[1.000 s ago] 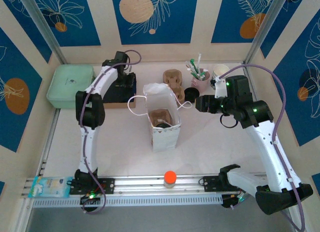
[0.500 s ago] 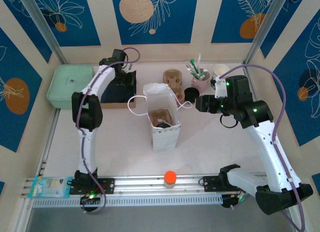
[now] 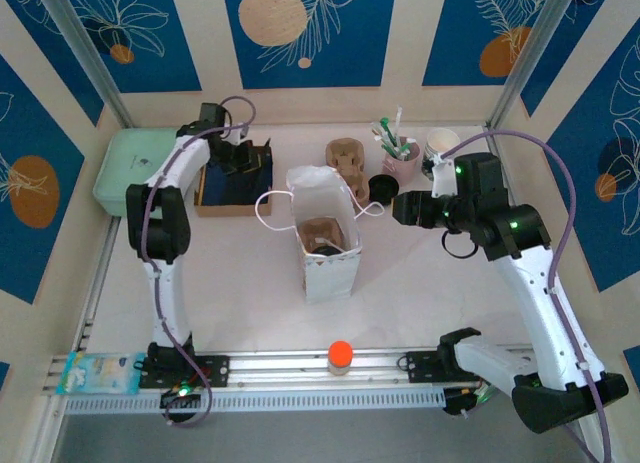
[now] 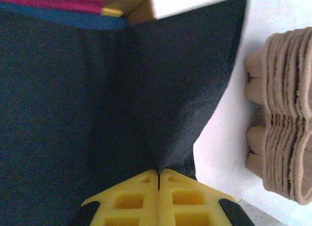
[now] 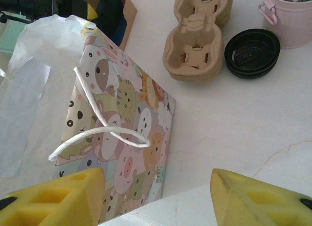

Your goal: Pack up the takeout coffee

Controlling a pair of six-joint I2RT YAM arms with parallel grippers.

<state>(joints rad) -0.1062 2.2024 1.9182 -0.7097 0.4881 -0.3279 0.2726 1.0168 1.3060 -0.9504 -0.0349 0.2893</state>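
tabletop (image 3: 240, 283) white, metal rail (image 3: 270, 365) at near edge | walls (image 3: 310, 33) blue-and-cream leaf panels | left tool (image 4: 159, 173) pressed together, pinching navy napkin (image 4: 97, 89) | right tool (image 5: 158, 196) spread, holding nothing, beside paper bag (image 5: 122, 138) | takeout coffee (image 3: 328, 248): dark lid, probably it, inside bag on pulp carrier (image 3: 318, 228)

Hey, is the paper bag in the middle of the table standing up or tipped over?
Upright. The paper bag stands on its base, mouth open upward, with a brown carrier visible inside from above.
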